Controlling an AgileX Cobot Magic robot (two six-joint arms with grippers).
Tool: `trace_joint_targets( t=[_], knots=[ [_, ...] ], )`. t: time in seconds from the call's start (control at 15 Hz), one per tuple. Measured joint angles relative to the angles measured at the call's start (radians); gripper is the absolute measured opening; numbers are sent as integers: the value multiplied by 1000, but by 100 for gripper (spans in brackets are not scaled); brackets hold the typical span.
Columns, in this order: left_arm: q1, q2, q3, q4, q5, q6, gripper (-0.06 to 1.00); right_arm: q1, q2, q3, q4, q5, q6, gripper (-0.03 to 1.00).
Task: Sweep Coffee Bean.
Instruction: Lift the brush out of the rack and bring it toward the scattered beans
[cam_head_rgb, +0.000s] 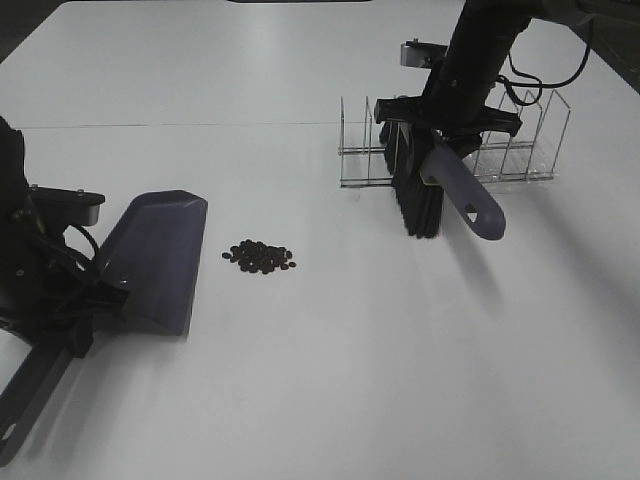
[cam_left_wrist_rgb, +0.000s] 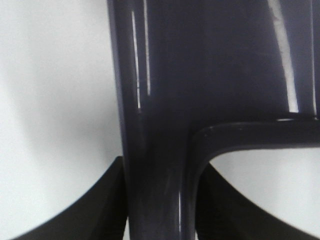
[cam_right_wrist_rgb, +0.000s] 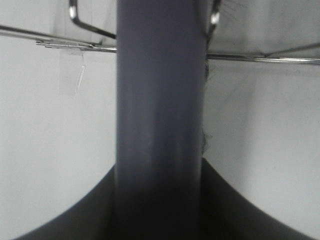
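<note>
A small pile of dark coffee beans lies on the white table left of centre. A dark purple dustpan lies just left of the pile, mouth toward the beans. My left gripper is shut on the dustpan's handle. My right gripper is shut on the purple handle of a brush, whose black bristles rest on the table in front of the wire rack, well to the right of the beans.
A clear wire divider rack stands at the back right, right behind the brush; its rods show in the right wrist view. A table seam runs across the far side.
</note>
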Motion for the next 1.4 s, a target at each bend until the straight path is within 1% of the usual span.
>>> trace_joint_targets(
  t=[0.33,0.6,0.8,1.07,1.13,1.27,1.4],
  knots=[
    [0,0,0,0,14,-7,34,0,-1,0,-7,0,-12,31],
    [0,0,0,-7,15,-30,34,0,-92,26,-18,5,-13,31],
    [0,0,0,-7,14,-33,34,-1,-186,95,-40,4,-12,31],
    [0,0,0,-6,-5,-32,34,-1,-332,268,-41,5,-15,31],
    [0,0,0,-6,-5,-29,34,-1,-415,341,-32,9,-15,31],
    [0,0,0,-6,-5,-31,34,0,-459,364,-32,14,-15,31],
    [0,0,0,7,-14,-63,34,32,-487,369,-57,15,-11,31]
  ],
)
